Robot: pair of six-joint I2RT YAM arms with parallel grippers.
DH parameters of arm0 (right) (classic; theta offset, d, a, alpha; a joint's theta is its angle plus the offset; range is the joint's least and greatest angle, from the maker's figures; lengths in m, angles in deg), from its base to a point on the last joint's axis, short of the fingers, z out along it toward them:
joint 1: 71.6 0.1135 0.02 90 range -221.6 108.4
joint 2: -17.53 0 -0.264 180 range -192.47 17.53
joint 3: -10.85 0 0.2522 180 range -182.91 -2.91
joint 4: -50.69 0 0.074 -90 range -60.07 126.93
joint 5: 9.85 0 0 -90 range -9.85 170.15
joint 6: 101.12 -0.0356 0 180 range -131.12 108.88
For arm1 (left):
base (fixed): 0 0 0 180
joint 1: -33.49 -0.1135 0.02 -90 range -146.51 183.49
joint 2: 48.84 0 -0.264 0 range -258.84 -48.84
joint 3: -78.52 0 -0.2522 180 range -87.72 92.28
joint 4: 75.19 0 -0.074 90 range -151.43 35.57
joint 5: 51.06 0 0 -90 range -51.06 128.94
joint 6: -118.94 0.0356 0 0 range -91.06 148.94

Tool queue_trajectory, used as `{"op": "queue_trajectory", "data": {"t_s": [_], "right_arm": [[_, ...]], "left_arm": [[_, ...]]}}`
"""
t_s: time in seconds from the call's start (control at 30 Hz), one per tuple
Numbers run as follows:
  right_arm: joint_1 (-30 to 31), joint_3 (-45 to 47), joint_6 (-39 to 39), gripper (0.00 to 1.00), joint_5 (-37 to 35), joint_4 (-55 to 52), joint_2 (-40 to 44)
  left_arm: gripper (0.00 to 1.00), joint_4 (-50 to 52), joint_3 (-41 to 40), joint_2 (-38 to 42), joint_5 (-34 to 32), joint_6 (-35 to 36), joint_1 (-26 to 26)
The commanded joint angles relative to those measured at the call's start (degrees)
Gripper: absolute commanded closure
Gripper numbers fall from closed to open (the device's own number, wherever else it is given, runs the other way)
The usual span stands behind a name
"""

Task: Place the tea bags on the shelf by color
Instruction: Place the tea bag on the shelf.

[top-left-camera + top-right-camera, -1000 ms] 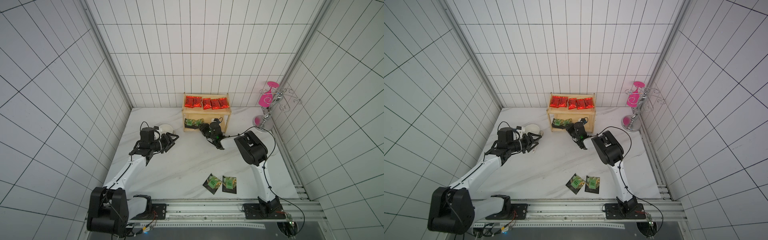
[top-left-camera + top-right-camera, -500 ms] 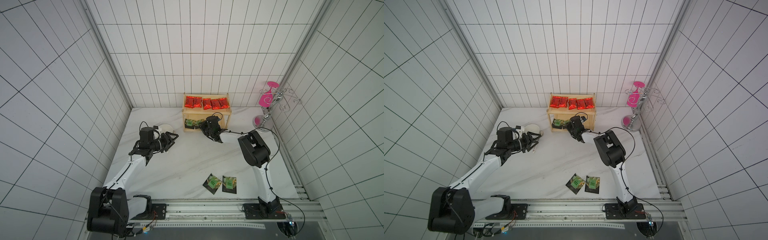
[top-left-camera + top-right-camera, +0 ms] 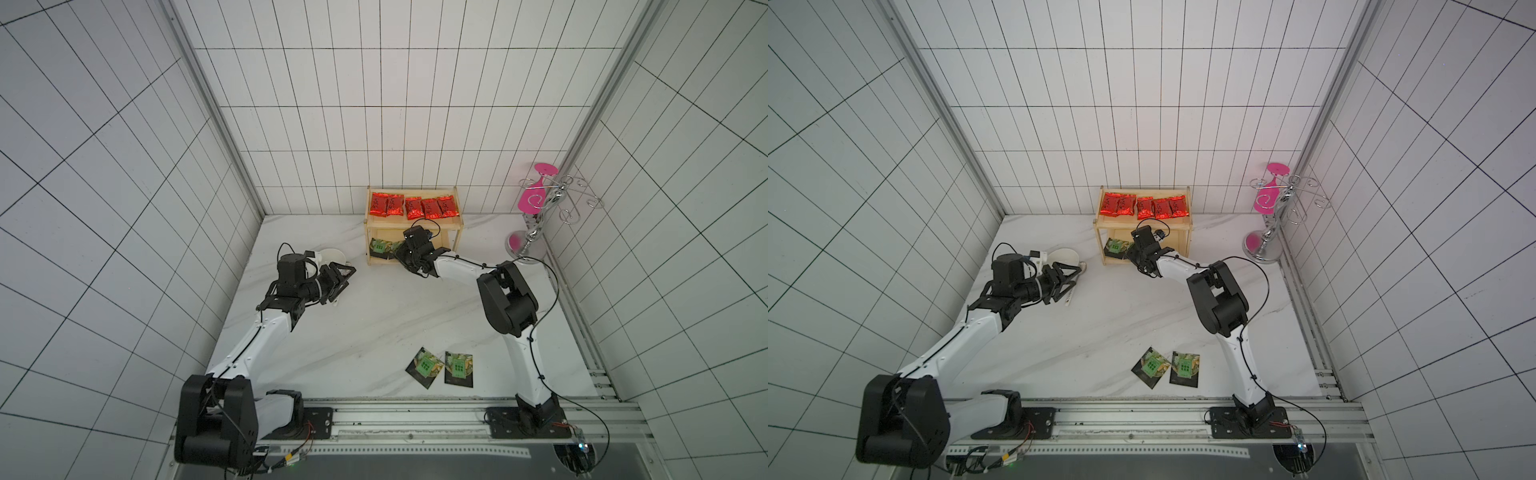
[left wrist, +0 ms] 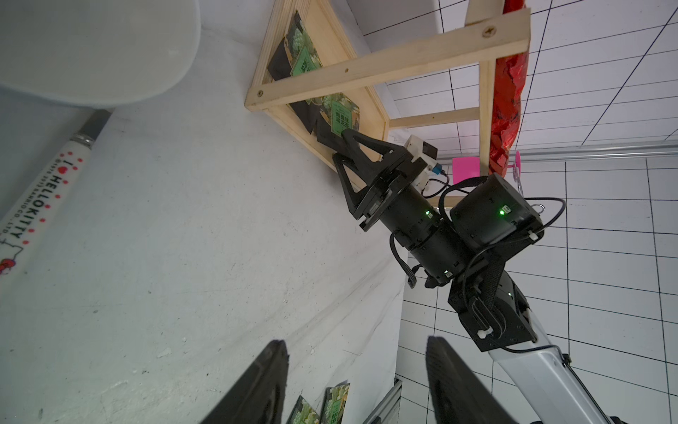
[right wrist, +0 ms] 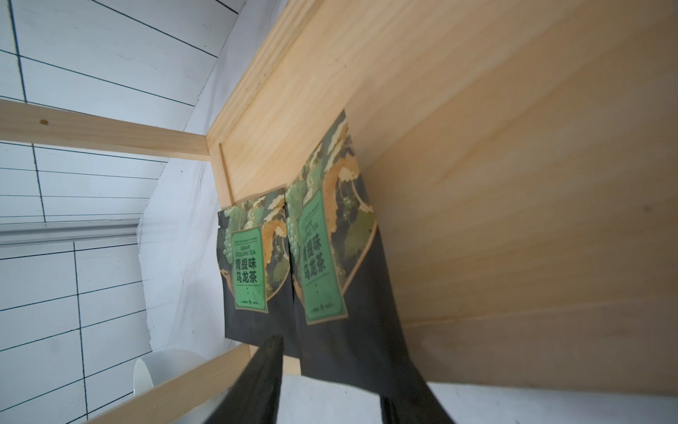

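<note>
Hovering at far left: left gripper (image 3: 345, 277), well above the table (image 3: 374, 324), jaws standing wide and gripping nothing (in the left wrist view its fingers (image 4: 269, 370) are framing bare marble).

Lying just beyond it: white dish (image 3: 332, 254) and, beside that, a stick (image 4: 44, 198) lettered HELLO KITTY, resting flat on the table.

Standing mid-back, against the wall: shelf (image 3: 413, 227), two tiers. Sitting on the upper tier: five red packets (image 3: 413, 206), running in one row, side by side. Lying on the lower tier: outer sachet (image 5: 245, 271), by the left side rim, and inner sachet (image 5: 323, 257), just beside it, edges meeting, its dark near end jutting out over the front rail.

Reaching into the lower tier from the front: right gripper (image 4: 341, 147), jaws standing parted, wider than a sachet is thick, with the inner sachet's near end lying between them. Whether either finger is touching it, I cannot tell.

Lying on the table near the front edge, well apart from the shelf: two loose sachets (image 3: 458, 368), label up, corners touching, the left one turned askew.

Standing in the back right corner: chrome stand (image 3: 528, 249), with a pink glass (image 3: 532, 202) hanging upside down from it.
</note>
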State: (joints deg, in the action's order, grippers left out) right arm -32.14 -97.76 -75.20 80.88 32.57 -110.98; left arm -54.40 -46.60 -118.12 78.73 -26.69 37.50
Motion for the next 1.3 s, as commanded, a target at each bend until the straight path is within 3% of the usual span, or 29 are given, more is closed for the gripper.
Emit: {"op": "queue_trajectory", "data": {"t_s": [0.0, 0.7, 0.8, 1.03, 1.27], "right_arm": [[0.6, -2.0, 3.3, 0.54, -2.6, -8.7, -1.4], [1.6, -7.2, 14.6, 0.52, -0.8, -16.0, -0.4], [2.3, -7.0, 20.9, 0.52, 2.3, -15.5, 1.2], [3.6, 8.3, 29.0, 0.50, 8.3, -3.4, 10.4], [6.2, 18.9, 34.9, 0.48, 12.6, 3.1, 17.4]], "left_arm": [[0.37, -2.2, -0.6, 0.5, 0.6, -0.3, -0.2], [0.37, -2.7, -1.0, 0.6, -0.4, -0.4, -0.2], [0.37, -1.5, -0.7, 1.1, -1.3, 0.2, -0.2], [0.37, 1.7, 0.7, 0.9, -3.6, 2.1, 0.6], [0.37, 7.0, 4.4, -0.5, -10.8, 5.7, 6.7]]}}
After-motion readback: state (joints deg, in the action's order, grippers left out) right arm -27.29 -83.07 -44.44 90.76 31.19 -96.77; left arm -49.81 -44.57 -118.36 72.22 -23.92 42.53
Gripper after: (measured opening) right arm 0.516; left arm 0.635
